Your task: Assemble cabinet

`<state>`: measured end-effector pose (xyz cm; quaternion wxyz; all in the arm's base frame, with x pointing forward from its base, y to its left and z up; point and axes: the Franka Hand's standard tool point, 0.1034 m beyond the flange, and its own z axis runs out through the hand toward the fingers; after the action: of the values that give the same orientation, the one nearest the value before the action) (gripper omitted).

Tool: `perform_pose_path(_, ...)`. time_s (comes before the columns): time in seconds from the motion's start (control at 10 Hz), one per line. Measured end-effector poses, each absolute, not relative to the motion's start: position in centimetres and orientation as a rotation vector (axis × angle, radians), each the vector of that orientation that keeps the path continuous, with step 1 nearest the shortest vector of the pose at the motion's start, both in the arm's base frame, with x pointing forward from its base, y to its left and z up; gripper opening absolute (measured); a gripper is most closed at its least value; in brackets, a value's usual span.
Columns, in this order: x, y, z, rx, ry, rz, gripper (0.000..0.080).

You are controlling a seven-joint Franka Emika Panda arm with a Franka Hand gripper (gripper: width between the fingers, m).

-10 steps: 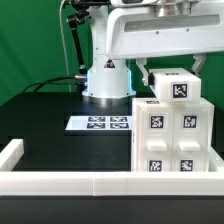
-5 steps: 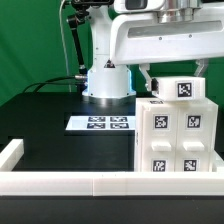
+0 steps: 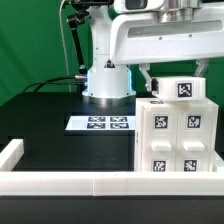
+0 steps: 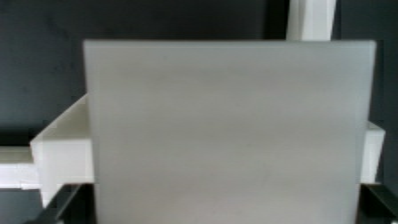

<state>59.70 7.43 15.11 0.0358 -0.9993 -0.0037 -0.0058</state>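
Green wall (image 3: 30,40) behind, black table (image 3: 45,112) below. White cabinet (image 3: 172,140) stands at the frame's lower right — its top piece (image 3: 181,90) under the gripper (image 3: 176,76). It holds the piece. Best, I think, to push straight down slowly — edges lined up.

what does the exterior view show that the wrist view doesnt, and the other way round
Only the exterior view: the robot base, the marker board and the tags on the cabinet front. Only the wrist view: a close, blank white face with no tags, filling most of the picture. Both: white cabinet plastic, the low border wall and the black table.
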Motion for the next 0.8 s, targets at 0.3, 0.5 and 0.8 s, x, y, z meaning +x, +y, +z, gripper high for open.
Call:
perform_pose_path(0.3,59.70,7.44,15.12,-3.069,0.029,-0.016,0.0562)
perform_pose_path(0.5,59.71,7.46,15.12,-3.064,0.152,-0.012,0.0563)
perform_pose_path(0.8,59.69,7.70,15.13,-3.010,0.554,0.005,0.0563)
